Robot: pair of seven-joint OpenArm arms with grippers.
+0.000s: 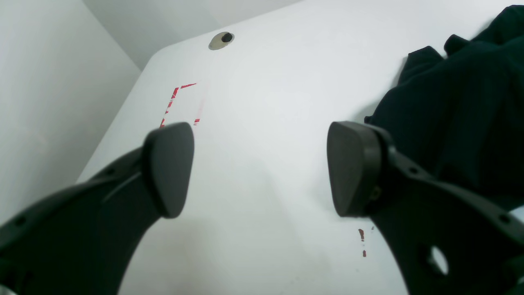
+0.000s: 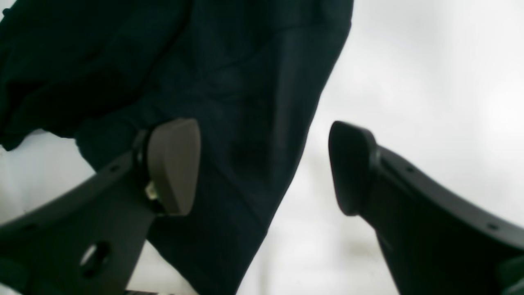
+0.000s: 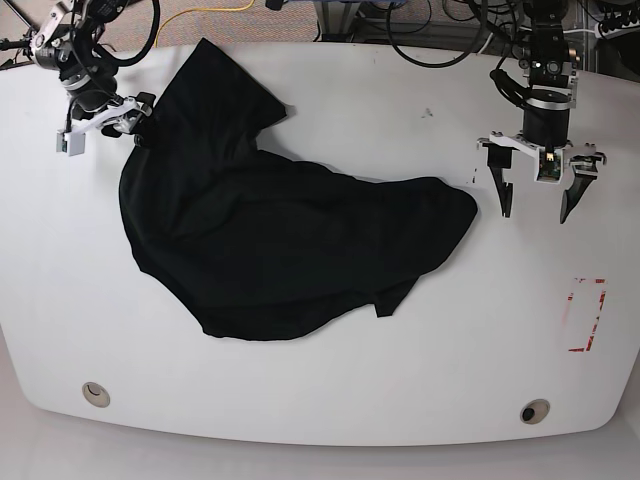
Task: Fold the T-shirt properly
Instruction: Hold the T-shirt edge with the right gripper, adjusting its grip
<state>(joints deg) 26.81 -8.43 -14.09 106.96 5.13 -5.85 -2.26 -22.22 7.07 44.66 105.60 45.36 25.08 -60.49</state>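
Observation:
The black T-shirt (image 3: 280, 240) lies crumpled and spread across the left and middle of the white table (image 3: 400, 380). My left gripper (image 3: 535, 195) hangs open over bare table just right of the shirt's right edge; in the left wrist view the left gripper (image 1: 262, 168) holds nothing, and the T-shirt (image 1: 458, 119) sits beyond its right finger. My right gripper (image 3: 100, 127) is open at the shirt's upper left edge. In the right wrist view the right gripper (image 2: 264, 168) straddles the edge of the T-shirt (image 2: 229, 82), one finger over cloth and one over table.
A red tape outline (image 3: 585, 315) marks the table's right side, also seen as red tape marks (image 1: 176, 102). Round holes sit near the front corners (image 3: 95, 393) (image 3: 533, 411). Cables (image 3: 430, 40) run along the back edge.

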